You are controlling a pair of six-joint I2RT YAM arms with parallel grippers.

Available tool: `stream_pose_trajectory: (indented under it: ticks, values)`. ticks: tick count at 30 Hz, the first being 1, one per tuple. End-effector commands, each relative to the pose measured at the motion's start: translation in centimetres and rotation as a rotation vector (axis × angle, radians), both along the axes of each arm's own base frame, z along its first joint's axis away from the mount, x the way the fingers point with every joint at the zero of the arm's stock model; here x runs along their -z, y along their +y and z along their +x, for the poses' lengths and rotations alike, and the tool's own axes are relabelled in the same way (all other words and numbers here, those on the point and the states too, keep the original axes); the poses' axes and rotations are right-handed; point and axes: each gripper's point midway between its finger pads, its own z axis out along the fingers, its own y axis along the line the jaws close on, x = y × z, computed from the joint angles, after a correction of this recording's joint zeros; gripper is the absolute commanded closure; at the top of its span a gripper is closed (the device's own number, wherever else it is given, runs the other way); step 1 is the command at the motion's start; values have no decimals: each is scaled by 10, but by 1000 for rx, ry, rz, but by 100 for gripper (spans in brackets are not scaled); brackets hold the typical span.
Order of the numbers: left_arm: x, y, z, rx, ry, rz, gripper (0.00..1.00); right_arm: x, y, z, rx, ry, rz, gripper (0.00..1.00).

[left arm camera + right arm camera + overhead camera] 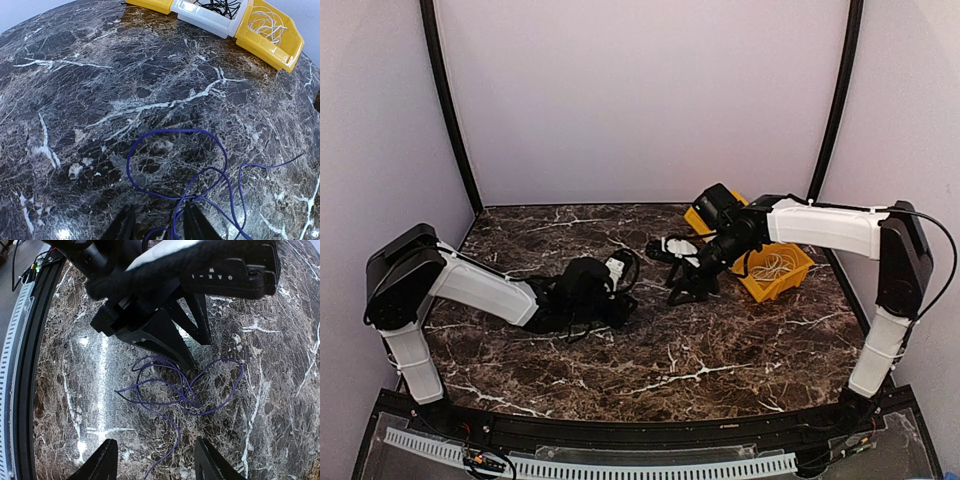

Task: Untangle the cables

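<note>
A purple cable lies in loose loops on the worktop, just at 12 o'clock of the left pincer. That pincer is low over the worktop and partly open. Two strands run between its fingers, unclamped. The right pincer hovers above the same loops, spread wide and holding nothing. Seen from the top, at 2 o'clock on the worktop, a yellow bin holds a white cable. A white bin beside it holds black cables.
</note>
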Motion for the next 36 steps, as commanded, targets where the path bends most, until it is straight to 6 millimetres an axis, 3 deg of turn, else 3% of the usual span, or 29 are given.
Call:
stream_pose_trajectory:
  ticks: [1, 5, 10, 14, 20, 27, 29, 32, 36]
  values:
    - [-33, 1, 4, -12, -28, -26, 61, -11, -3, 4, 14, -64, 17, 44]
    - [-36, 8, 3, -33, -17, 7, 58, -1, 1, 6, 64, -11, 16, 34]
    - [-52, 29, -4, -88, -36, -18, 57, 6, 15, 29, 189, 36, 18, 22]
    - [-71, 56, -9, -160, -85, -45, 57, 23, 22, 38, 199, 81, -16, 21]
    - [-95, 87, -19, -222, -148, -81, 56, 65, 22, 45, 185, 86, -91, 21]
    - [-94, 102, -23, -250, -168, -80, 55, 73, 36, 51, 151, 79, -42, 24]
    - [-94, 101, -22, -253, -169, -83, 55, 75, 42, 53, 145, 98, -27, 28]
    - [-92, 98, -20, -250, -165, -86, 55, 74, 51, 55, 132, 118, 4, 47]
    - [-89, 95, -19, -246, -156, -82, 55, 60, 57, 58, 107, 120, 25, 94]
